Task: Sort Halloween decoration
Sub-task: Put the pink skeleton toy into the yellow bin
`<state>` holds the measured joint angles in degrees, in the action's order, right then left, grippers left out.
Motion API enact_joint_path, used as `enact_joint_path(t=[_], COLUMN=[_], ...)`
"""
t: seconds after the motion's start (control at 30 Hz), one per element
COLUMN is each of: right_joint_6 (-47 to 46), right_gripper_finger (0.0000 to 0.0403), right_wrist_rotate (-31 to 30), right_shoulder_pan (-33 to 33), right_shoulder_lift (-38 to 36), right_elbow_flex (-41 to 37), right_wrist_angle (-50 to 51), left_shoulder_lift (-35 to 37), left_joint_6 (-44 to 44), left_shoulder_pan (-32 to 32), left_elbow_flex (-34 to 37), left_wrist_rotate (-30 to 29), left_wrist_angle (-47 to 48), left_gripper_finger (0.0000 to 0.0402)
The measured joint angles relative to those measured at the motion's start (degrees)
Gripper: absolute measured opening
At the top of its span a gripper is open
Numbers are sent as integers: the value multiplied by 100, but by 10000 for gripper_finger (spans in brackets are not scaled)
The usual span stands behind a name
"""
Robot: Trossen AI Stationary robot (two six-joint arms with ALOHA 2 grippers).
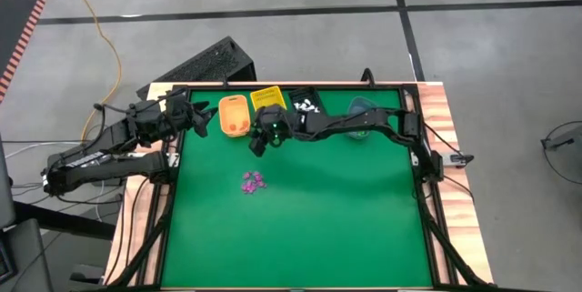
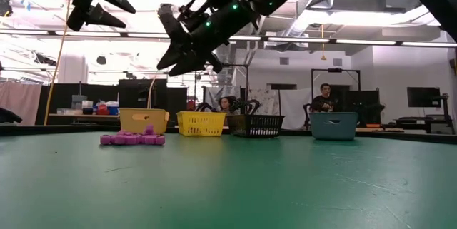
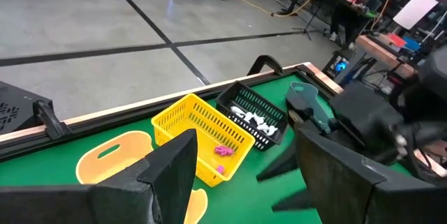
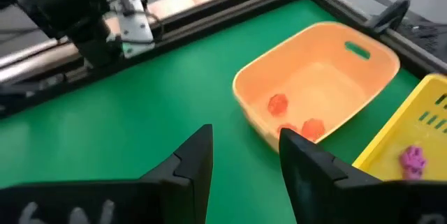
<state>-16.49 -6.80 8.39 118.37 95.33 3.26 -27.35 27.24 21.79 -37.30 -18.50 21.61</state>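
With its fingers parted and empty, the right gripper (image 4: 244, 158) hangs beside the orange bin (image 4: 318, 88) at the table's (image 1: 346, 228) far edge, so a careless descent could knock the bin's rim and scatter the orange trinkets (image 4: 293, 116) inside.

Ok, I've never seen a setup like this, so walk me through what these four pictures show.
Two dark robot arms work at a green table. One picture looks down from above, one looks level across the tabletop, and two come from cameras on the arms' wrists. Along the far edge sit four small bins: orange bin, yellow bin, black bin and blue bin. A cluster of purple trinkets lies loose on the table. The right tool hangs above the table by the orange bin, jaws apart and empty. The left tool waits at the table's left edge, also open and empty.
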Motion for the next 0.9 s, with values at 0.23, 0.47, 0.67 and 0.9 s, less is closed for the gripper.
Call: enact_joint_path(t=[0.23, 0.47, 0.67, 0.9], right_joint_6=[-5, 414, 1361, 1852], right_gripper_finger=[152, 151, 150, 148], right_wrist_rotate=[-344, 108, 171, -376], right_shoulder_pan=[-333, -806, -1366, -1648], right_shoulder_lift=[2, 106, 97, -310], right_elbow_flex=[-20, -23, -20, -27], right_wrist_angle=[242, 410, 54, 541], left_shoulder_lift=[-2, 0, 0, 0], left_joint_6=[0, 0, 0, -2], left_shoulder_pan=[0, 1, 1, 1], left_elbow_flex=[0, 0, 0, 0], left_wrist_rotate=[-2, -7, -13, -13], left_wrist_angle=[2, 25, 257, 653], left_gripper_finger=[232, 232, 231, 232])
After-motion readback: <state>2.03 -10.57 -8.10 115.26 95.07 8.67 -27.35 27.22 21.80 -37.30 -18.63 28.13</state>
